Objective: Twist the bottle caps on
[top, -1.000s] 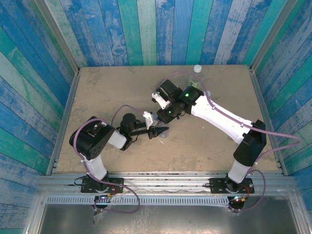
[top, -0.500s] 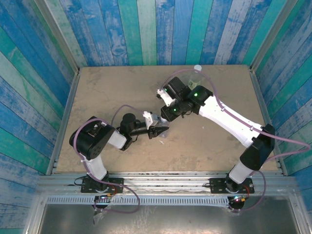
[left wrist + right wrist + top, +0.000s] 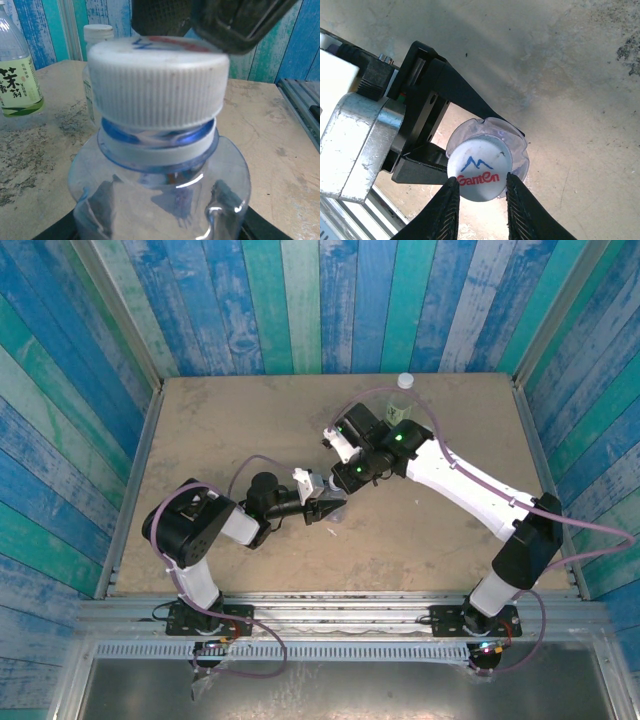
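Observation:
My left gripper is shut on the blue-tinted bottle, holding it upright near the table's middle. A white cap with a red-blue mark sits on the bottle's neck, and its ribbed side fills the left wrist view. From above, my right gripper is shut on this cap, one finger on each side. Below the cap, the left gripper's black jaws flank the bottle's shoulder.
A bottle with a green label stands behind at the left. A clear bottle with a white cap stands beside it, and a capped bottle is at the table's far edge. Blue plank walls enclose the table.
My right gripper has closed in on the cap over the bottle, and its arm has shifted slightly. The left arm and the bottle have stayed still.

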Robot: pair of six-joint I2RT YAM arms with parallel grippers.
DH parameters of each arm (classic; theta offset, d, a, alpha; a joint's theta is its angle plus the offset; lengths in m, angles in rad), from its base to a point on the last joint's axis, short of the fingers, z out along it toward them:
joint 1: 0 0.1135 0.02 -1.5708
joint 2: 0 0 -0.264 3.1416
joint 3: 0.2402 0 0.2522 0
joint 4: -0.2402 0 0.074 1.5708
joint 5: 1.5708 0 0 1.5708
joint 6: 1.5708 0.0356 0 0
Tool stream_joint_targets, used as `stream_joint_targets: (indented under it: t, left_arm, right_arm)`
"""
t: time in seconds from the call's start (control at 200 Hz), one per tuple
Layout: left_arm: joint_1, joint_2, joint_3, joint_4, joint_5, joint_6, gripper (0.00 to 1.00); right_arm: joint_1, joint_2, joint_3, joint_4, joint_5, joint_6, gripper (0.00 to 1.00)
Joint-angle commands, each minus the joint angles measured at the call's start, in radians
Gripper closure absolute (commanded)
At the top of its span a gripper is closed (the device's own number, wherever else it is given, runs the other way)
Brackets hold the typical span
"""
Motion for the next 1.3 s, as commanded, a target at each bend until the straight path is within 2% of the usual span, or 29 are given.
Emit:
stream_joint_targets:
  t: [0.0,0.19,0.391,0.586,0.736,0.992,1.182,1.292]
  left_arm:
    - [-0.001,0.009,0.0,-0.069,0.01,-0.007,0.52]
    - [-0.002,0.007,0.0,-0.078,0.011,-0.004,0.52]
    - [-0.001,0.006,0.002,-0.083,0.01,-0.005,0.52]
    - [-0.001,0.006,0.001,-0.081,0.01,-0.006,0.52]
    - [-0.001,0.005,0.001,-0.086,0.01,-0.004,0.52]
    - [-0.001,0.005,0.004,-0.087,0.012,-0.006,0.52]
    - [-0.001,0.0,0.005,-0.088,0.015,-0.007,0.52]
    - [-0.001,-0.024,0.005,-0.101,0.022,-0.012,0.52]
  right_arm:
    - [-0.006,0.016,-0.028,-0.013,-0.001,0.008,0.72]
    - [-0.006,-0.002,-0.008,-0.019,-0.017,0.007,0.69]
    - [-0.008,-0.038,0.015,-0.019,0.011,0.005,0.55]
    - [-0.015,-0.009,0.028,-0.016,0.014,0.006,0.56]
    - [-0.019,0.01,0.02,-0.016,0.013,0.006,0.65]
    - [-0.021,0.008,-0.031,-0.012,0.002,0.009,0.71]
    - [-0.021,0.001,-0.065,-0.016,0.0,0.013,0.71]
    - [-0.02,-0.035,-0.053,0.002,-0.014,0.0,0.65]
